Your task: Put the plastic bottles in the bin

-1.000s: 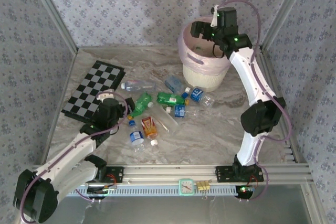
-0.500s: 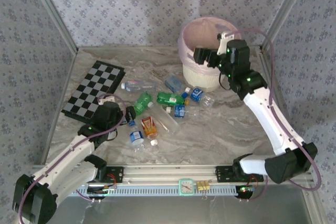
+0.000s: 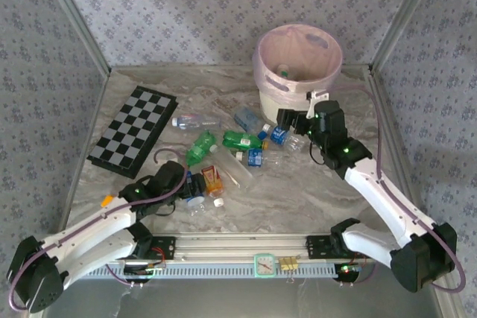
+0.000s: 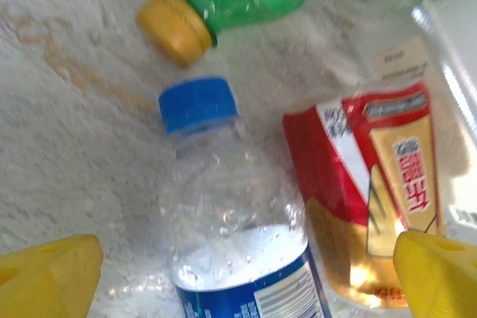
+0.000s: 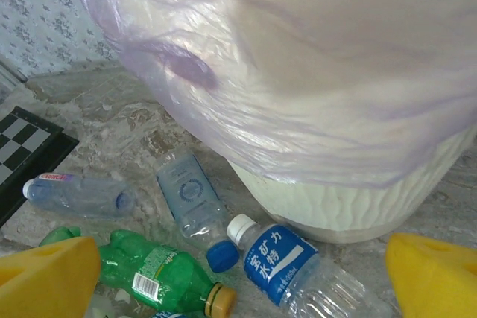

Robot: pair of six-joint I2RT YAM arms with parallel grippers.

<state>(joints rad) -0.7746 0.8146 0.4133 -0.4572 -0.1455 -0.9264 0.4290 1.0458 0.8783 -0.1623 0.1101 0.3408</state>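
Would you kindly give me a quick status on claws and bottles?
Left claw open, over blue-capped bottle; orange-red bottle close alongside. Right claw open, beside bin. Other bottles scattered on table.

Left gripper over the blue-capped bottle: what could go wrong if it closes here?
The left gripper stands open over the blue-capped bottle, but the red bottle lies close beside it, so a finger may land on it. The round bottle could also roll away. The right gripper, open near the bin, might bump it.
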